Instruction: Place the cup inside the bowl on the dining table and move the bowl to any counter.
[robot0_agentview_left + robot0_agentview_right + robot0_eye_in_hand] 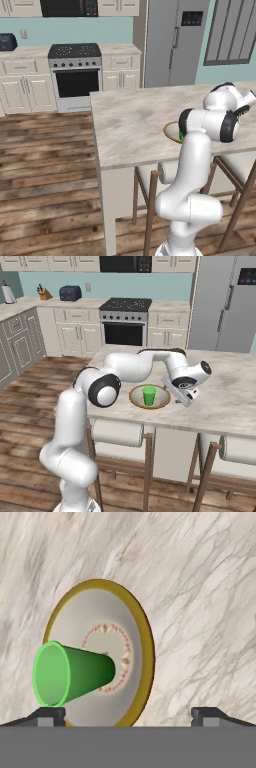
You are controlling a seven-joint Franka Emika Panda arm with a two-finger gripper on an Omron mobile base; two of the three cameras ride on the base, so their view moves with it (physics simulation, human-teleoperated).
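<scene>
With the cup (pixel 148 395) standing in the bowl (pixel 162 403) at frame centre on the dining table (pixel 225 401), my gripper (pixel 180 401) hung wide and empty beside it, so gripping the bowl's rim came next, I judged.

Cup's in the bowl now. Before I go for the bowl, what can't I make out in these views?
- Left base view: the arm's elbow covers most of the bowl and nearly all of the cup.
- Right base view: the gripper points down beside the bowl; its fingertips are too small to judge clearance from the rim.
- Hand view: the bowl's lower rim is cut off at the bottom edge; the cup hides part of the inside.
</scene>
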